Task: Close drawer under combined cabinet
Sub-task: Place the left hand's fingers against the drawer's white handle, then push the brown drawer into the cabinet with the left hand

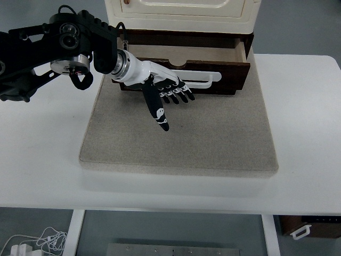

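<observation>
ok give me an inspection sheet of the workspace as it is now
surface: white table carrying a grey mat
job's things: cream cabinet at the mat's far edge; dark wooden drawer beneath it pulled open, white handle on its front
clutter: nothing seen
grippers: left hand in front of the drawer front, fingers extended, holding nothing; right hand out of view
cables: white cable on the floor, lower left
surroundings: grey floor, table legs

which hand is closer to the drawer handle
Left. The left hand lies against the front of the open drawer, its fingers spread just below the white handle. The right hand is out of view.
</observation>
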Robot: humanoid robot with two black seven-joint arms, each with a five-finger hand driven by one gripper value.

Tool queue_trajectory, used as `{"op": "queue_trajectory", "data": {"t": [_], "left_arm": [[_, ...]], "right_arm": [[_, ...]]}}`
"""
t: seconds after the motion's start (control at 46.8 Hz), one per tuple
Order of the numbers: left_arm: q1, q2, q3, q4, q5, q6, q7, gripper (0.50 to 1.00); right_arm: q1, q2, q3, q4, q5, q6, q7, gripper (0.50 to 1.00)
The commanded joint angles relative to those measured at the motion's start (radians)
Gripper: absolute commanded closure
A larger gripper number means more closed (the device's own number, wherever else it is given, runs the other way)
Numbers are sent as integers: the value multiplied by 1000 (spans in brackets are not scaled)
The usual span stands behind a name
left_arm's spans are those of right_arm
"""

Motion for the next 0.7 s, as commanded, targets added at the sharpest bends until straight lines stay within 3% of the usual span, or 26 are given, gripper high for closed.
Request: {"op": "queue_trajectory", "data": {"t": [0.0, 0.683], "left_arm": [[-1, -10, 0, 11, 0, 0, 0, 500], [2, -70, -2, 114, 26, 15, -6, 500]], "right_arm": [[0, 0, 0, 0, 0, 0, 0, 548], [0, 0, 0, 0, 0, 0, 0, 548]]}}
